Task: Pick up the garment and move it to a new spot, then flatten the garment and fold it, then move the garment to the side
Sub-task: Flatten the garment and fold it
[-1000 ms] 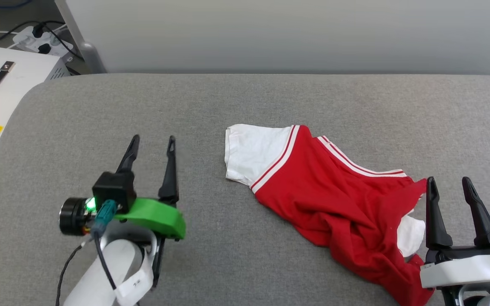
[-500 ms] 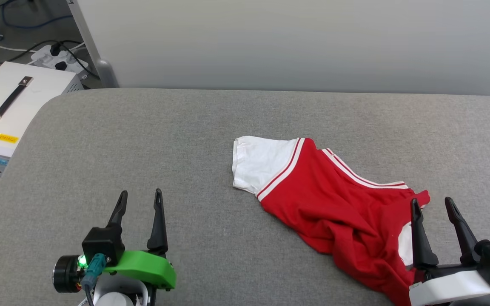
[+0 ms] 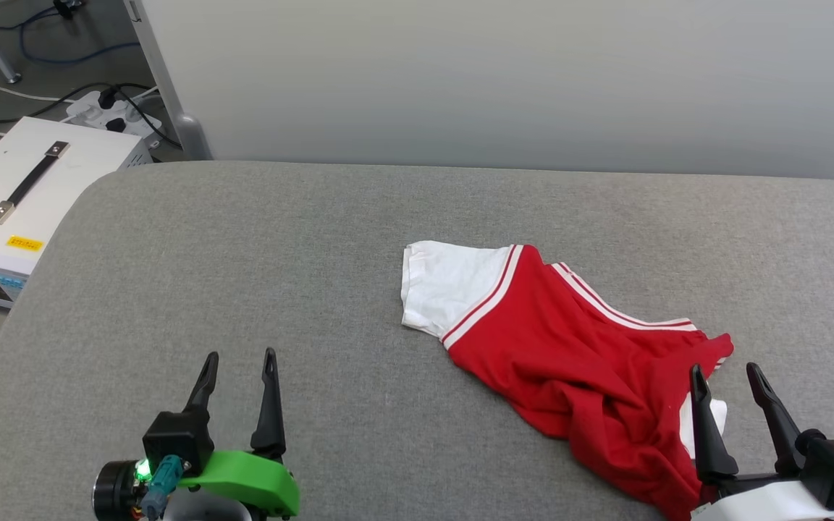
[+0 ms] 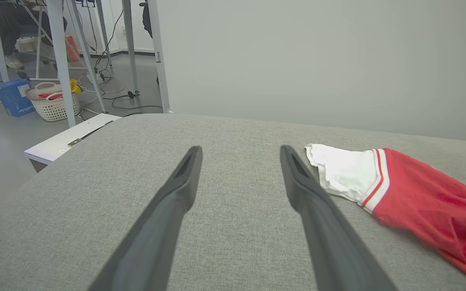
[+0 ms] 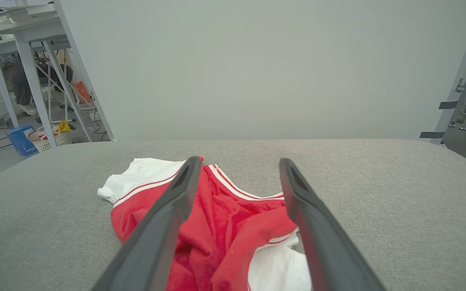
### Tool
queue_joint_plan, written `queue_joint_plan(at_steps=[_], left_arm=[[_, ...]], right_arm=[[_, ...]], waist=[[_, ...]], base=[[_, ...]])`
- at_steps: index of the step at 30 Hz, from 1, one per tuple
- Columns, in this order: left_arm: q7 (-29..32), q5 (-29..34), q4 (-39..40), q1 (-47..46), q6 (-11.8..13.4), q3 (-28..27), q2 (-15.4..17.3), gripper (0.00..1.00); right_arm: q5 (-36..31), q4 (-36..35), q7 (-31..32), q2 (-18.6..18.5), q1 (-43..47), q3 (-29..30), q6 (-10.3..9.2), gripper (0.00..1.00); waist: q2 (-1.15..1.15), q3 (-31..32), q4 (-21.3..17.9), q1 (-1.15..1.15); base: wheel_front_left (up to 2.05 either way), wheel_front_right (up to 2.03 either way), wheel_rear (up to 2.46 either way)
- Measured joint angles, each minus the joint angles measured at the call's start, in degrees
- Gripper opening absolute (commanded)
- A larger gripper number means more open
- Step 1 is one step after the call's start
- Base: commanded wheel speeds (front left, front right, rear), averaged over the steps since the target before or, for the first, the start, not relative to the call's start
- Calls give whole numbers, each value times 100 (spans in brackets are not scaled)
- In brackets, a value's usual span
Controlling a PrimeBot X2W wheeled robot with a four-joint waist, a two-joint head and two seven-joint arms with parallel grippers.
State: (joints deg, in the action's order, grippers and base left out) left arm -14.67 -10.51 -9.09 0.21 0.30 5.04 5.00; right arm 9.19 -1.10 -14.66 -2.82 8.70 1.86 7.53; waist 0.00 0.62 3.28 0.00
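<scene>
Crumpled red jersey shirt with white sleeves (image 3: 569, 362) lies right of centre on the grey fabric-covered table (image 3: 243, 253), not lifted. Both sets of jaws are spread wide and empty. Left gripper (image 3: 240, 354) is well apart from the cloth. Right gripper (image 3: 724, 367) is at its bunched near end; contact unclear.

Suggest right pinches a raised red fold deep so layers don't slip, and left takes the flat white sleeve edge.

Hard to read: no lettering showing, second sleeve mostly buried in folds, near hem cut off behind right gripper.
</scene>
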Motion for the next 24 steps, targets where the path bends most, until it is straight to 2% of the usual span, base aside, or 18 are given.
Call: queue_joint_plan(at_steps=[11,15,20,24], left_arm=[[0,197,-124,40,-167,-181,-133,100],[1,226,-345,-113,-366,-263,-151,100],[0,290,-566,-1046,-615,-171,-62,100],[0,231,-859,-2038,-732,152,131,100]], right_arm=[[-3,73,0,0,27,-18,0,100],[-3,73,0,0,26,-15,0,100],[-3,65,0,0,-29,-63,0,100],[-5,31,0,0,-195,-91,0,100]], waist=[[0,4,-13,0],[0,-55,-20,0],[0,-180,-53,0],[0,-347,-103,0]], base=[[0,0,0],[0,0,0],[0,0,0],[0,0,0]])
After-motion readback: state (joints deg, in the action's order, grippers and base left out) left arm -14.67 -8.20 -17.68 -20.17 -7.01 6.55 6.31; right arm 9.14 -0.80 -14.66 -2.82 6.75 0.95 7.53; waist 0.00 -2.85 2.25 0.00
